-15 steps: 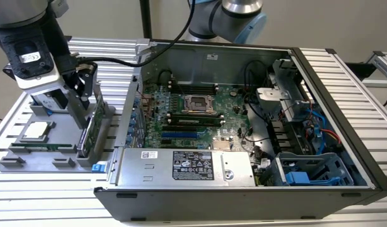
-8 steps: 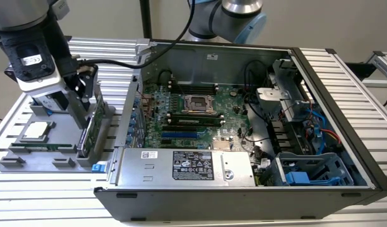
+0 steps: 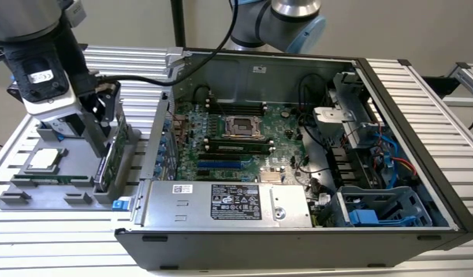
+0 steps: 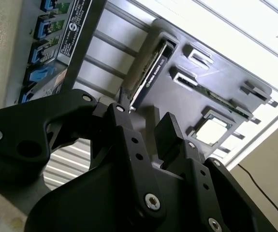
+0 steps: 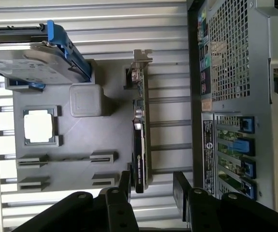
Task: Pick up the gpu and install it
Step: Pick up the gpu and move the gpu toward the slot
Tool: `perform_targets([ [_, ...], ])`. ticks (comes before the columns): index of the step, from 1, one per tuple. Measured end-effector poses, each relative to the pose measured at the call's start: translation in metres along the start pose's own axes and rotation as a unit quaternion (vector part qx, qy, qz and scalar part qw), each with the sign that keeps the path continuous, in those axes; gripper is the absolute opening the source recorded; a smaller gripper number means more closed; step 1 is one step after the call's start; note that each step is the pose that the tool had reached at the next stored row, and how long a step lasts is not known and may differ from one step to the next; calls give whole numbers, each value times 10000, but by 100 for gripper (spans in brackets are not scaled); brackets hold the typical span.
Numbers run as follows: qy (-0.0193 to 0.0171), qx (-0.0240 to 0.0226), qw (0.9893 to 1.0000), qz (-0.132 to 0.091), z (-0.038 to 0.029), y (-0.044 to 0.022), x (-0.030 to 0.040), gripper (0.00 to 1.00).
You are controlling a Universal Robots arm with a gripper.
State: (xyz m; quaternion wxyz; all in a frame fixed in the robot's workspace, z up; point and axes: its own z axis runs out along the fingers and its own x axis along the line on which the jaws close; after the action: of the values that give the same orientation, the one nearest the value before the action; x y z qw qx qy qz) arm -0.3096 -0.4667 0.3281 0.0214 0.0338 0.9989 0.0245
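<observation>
Claw apart over gpu (on edge) in gray tray w/ CPU.

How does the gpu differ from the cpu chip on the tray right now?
The gpu stands on edge in its slot; the cpu chip lies flat in a square recess. The gpu is long and dark with a silver end bracket; the cpu chip is a small silver square. The gpu is nearest the computer case, by the open gripper; the cpu chip lies farther off. Both sit in the grey tray.
</observation>
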Motion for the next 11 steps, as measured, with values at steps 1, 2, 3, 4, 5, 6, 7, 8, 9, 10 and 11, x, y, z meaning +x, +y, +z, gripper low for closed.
perform_targets([
  [1, 0, 0, 10000, 0, 5, 0, 0, 100],
  [2, -1, -1, 10000, 0, 10, 0, 0, 100],
  [3, 0, 0, 10000, 0, 14, -1, 1, 100],
  [4, 0, 0, 10000, 0, 19, -1, 1, 100],
  [5, 0, 0, 10000, 0, 23, -1, 1, 100],
  [6, 0, 0, 10000, 0, 28, -1, 1, 100],
  [7, 0, 0, 10000, 0, 33, -2, 2, 100],
  [8, 0, 0, 10000, 0, 37, -2, 2, 100],
  [9, 0, 0, 10000, 0, 42, -2, 2, 100],
  [10, 0, -1, 10000, 0, 46, -2, 2, 100],
  [11, 0, 0, 10000, 0, 50, -2, 2, 100],
])
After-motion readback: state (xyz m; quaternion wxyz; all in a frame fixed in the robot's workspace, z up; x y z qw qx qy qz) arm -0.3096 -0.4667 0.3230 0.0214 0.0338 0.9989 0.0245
